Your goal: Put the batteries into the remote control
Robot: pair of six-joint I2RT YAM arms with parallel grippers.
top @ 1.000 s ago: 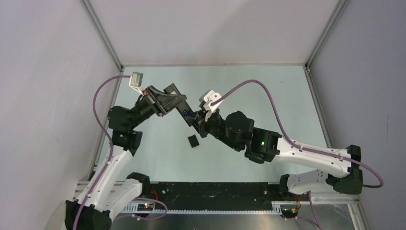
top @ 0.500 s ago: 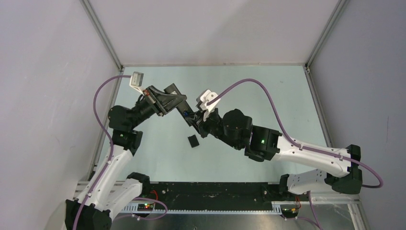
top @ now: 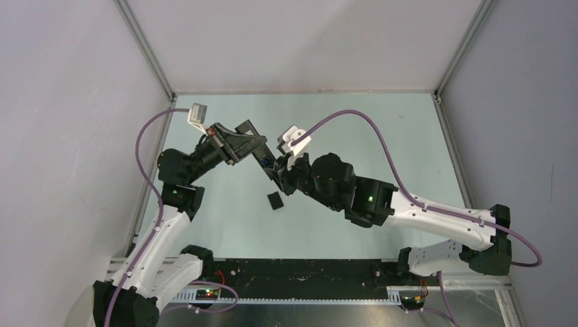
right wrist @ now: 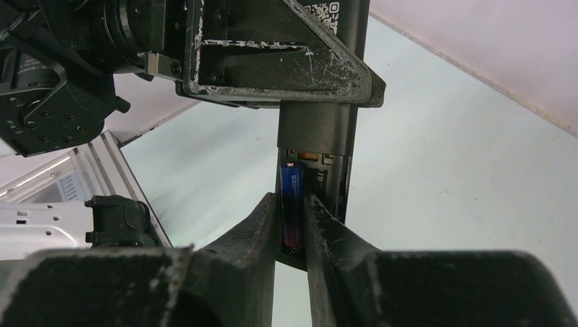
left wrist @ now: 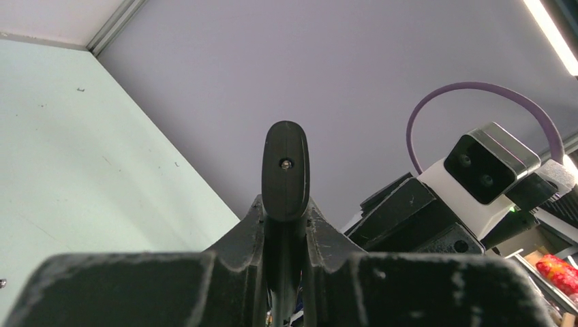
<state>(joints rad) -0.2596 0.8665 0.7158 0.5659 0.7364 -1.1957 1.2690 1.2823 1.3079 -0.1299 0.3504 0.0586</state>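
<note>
Two grippers meeting above the middle of the table [top: 409, 136], with the remote control [right wrist: 320, 133] held between them, clear of the surface.

Overhead: left gripper [top: 253, 144] clenched across the remote control. Long axis slanting from upper left to lower right, lower end pointing into the right gripper [top: 278, 170]. Remote control barely legible here, a dark sliver among black fingers.

Right wrist view: long axis running top to bottom of the frame, with the open battery recess turned toward the lens and the left gripper clamped just above it. Blue-purple battery [right wrist: 292, 204] lying in the left-hand bay of the recess, parallel to the long axis, blue end toward the left gripper and pink-purple end toward the lens. Right fingers [right wrist: 259, 231] set close on either side of the battery — pinching or merely flanking, impossible to tell.

Left wrist view: only a narrow dark edge of the remote control, rising between the left fingers [left wrist: 235, 238] to a rounded end. Recess and battery hidden. Right wrist camera [left wrist: 487, 167] at the right of that view.

Overhead only — small black cover plate [top: 275, 200] lying flat on the table near the grippers, touching neither.
</note>
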